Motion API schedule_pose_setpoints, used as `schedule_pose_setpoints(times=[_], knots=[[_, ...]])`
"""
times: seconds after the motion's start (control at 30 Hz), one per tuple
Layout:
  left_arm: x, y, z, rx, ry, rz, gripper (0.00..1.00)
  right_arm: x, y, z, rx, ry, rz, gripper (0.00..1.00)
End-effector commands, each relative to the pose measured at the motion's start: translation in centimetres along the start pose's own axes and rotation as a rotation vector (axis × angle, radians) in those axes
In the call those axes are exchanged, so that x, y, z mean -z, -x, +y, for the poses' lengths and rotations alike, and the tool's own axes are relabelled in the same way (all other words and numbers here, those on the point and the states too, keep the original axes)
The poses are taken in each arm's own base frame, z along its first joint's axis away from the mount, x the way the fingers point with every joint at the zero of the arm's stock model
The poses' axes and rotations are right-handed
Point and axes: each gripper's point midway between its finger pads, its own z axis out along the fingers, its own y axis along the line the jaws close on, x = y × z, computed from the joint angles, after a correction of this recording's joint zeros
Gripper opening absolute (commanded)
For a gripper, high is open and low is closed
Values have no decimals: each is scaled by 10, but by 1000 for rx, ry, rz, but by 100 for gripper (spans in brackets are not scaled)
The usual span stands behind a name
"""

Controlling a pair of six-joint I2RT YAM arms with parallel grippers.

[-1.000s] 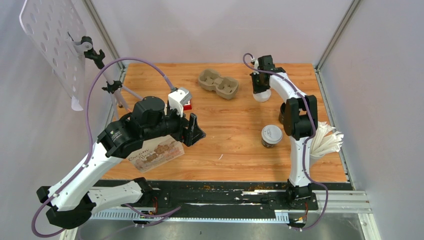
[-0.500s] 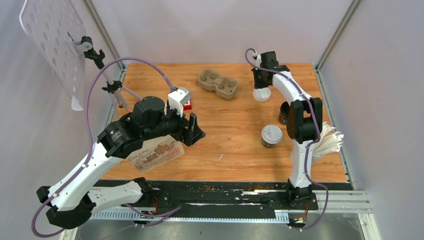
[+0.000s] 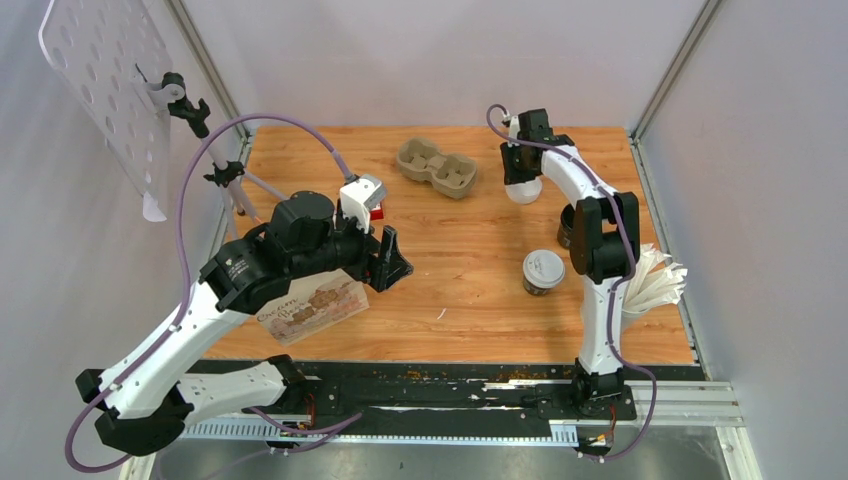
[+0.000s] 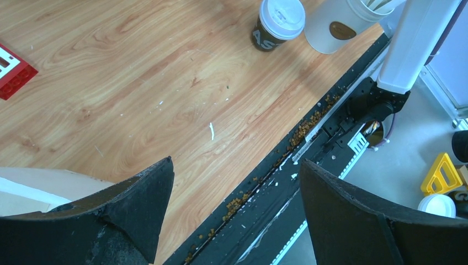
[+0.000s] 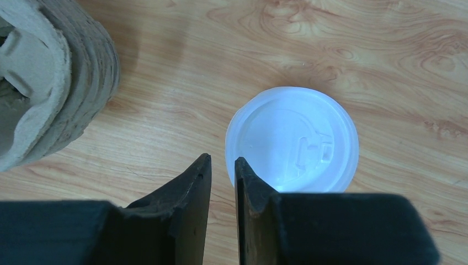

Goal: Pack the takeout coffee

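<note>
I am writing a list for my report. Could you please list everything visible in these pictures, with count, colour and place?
trays: 1 stack of several, grey-brown, far middle of table
cup: 1, brown with white lid, right of centre
lid: 1, white, beside right tool, near trays; no cup visible under it
dark round thing: 1, half hidden behind right arm
stick holder: 1, white, near right edge
red box: 1, left of centre
printed box: 1, cream, under left arm
board: 1, white with holes, beyond far left corner
table: 1, wood
left tool: wide open, empty
right tool: jaws slightly apart, empty
</note>
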Motion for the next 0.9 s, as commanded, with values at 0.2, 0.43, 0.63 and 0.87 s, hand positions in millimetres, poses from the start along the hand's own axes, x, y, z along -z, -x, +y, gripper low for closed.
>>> schedule_pose_setpoints(times=[0.2, 0.43, 0.63, 0.87], knots=[[0, 8, -1, -28, -3, -26, 91, -9, 15, -3, 34, -10, -43, 23], [0, 9, -1, -28, -5, -27, 90, -13, 14, -3, 35, -11, -34, 21], [1, 9, 0, -33, 2, -26, 90, -11, 17, -2, 36, -6, -40, 9], [0, 7, 0, -26, 1, -22, 90, 0, 25, 5, 35, 31, -55, 13]])
